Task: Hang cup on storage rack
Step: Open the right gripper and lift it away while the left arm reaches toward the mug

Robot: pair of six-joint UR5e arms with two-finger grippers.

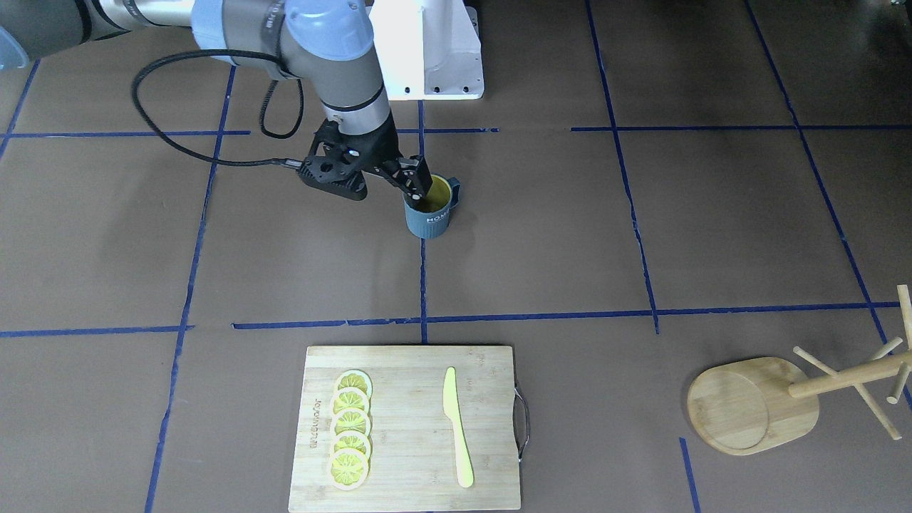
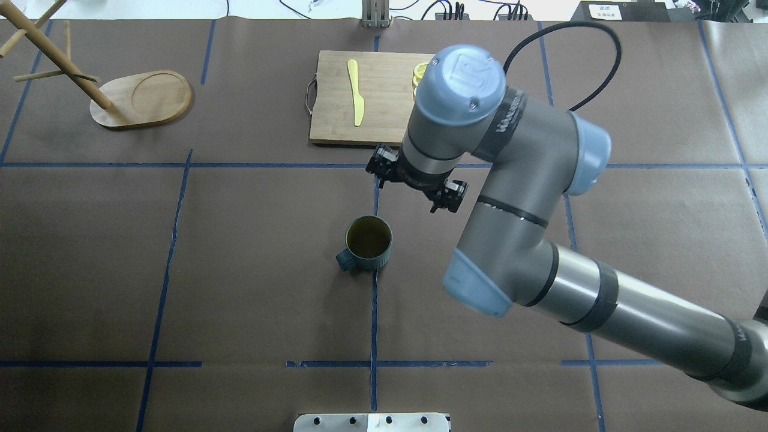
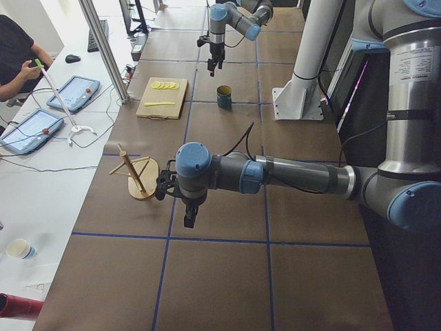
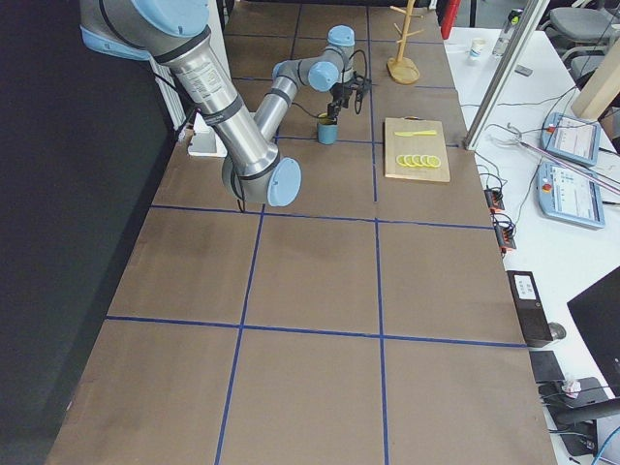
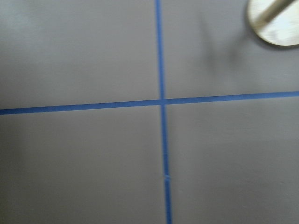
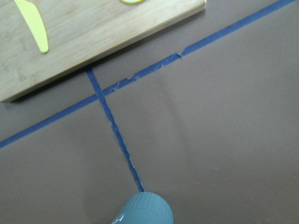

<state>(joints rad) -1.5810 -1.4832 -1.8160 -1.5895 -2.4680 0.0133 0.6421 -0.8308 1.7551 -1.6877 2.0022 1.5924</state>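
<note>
Cup (image 1: 429,218) with white "HOME" lettering

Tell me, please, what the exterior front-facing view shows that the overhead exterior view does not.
Only front-facing: the right gripper over the rim of the cup, its white lettering, all five lemon slices. Only overhead: the cup's mouth unblocked, cables beyond the far edge of the table. Both: cup, storage rack, cutting board, yellow knife, right arm.
</note>
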